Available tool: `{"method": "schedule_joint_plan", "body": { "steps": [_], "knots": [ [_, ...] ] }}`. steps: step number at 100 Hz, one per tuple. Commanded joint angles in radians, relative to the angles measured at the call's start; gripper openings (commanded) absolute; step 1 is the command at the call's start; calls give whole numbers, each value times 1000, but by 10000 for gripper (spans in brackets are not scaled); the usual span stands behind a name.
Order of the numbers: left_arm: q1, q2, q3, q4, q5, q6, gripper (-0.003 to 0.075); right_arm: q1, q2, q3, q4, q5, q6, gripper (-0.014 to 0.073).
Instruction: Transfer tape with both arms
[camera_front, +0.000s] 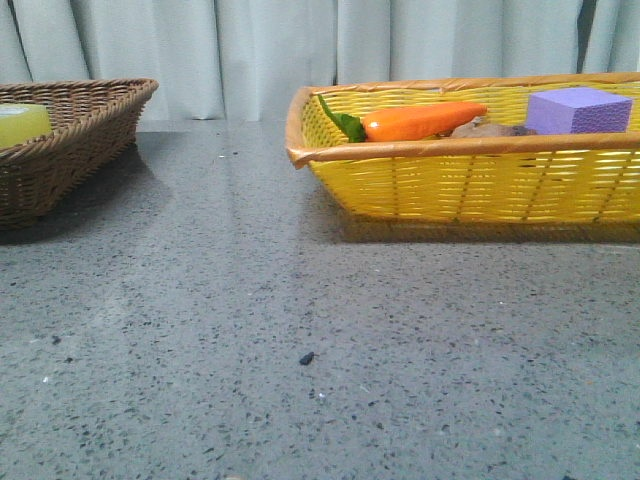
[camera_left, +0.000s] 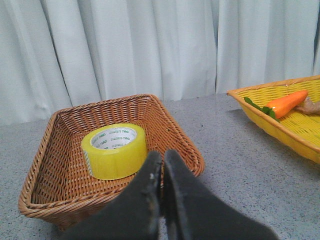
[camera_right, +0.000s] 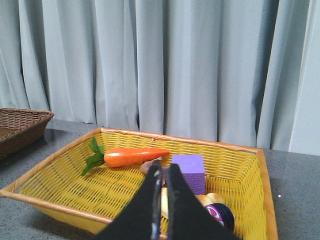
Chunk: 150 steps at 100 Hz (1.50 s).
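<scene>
Counter (camera_front: 320, 350): grey speckled stone fills the near part of the front view, with a small dark fleck lying on it near the middle; pale curtains hang behind.
Brown basket (camera_left: 165, 135): woven wicker, at the left side of the counter; in the front view only its right corner shows at the left edge.
Tape (camera_left: 115, 151): the sole thing seen in the brown basket, lying flat on the basket floor with its white core facing up, green lettering on the core. In the front view just a yellow edge of it (camera_front: 22, 122) shows above the basket wall.
Left pincer (camera_left: 162, 162): black fingers pressed together, clenched on nothing. It hangs just above the near rim of the brown basket; the tape lies beyond and a little left of the tips, near but apart.
Yellow basket (camera_front: 470, 185): woven, with a tan rim, at the right side of the counter, well apart from the brown basket.
Carrot (camera_front: 420, 121): orange with green leaves, lying along the far side of the yellow basket.
Purple cube (camera_front: 578, 110): beside the carrot, toward the right end.
Round dark-rimmed thing (camera_right: 220, 214): lies near the cube, partly hidden, kind unclear.
Right pincer (camera_right: 162, 172): black fingers clenched, empty, hanging over the yellow basket.
</scene>
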Motion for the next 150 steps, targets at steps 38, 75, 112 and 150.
{"method": "schedule_joint_plan", "body": {
  "steps": [38, 75, 112, 150],
  "knots": [
    [56, 13, 339, 147, -630, -191, -20, -4, 11, -21, -47, -56, 1, -65],
    [58, -57, 495, 333, -442, -379, -20, -4, 11, -21, -47, -56, 1, -66],
    [58, -57, 493, 322, -323, -374, -20, -4, 11, -21, -47, -56, 1, -67],
    [58, -57, 493, 322, -323, -374, -20, -4, 11, -21, -47, -56, 1, -67]
  ]
}}
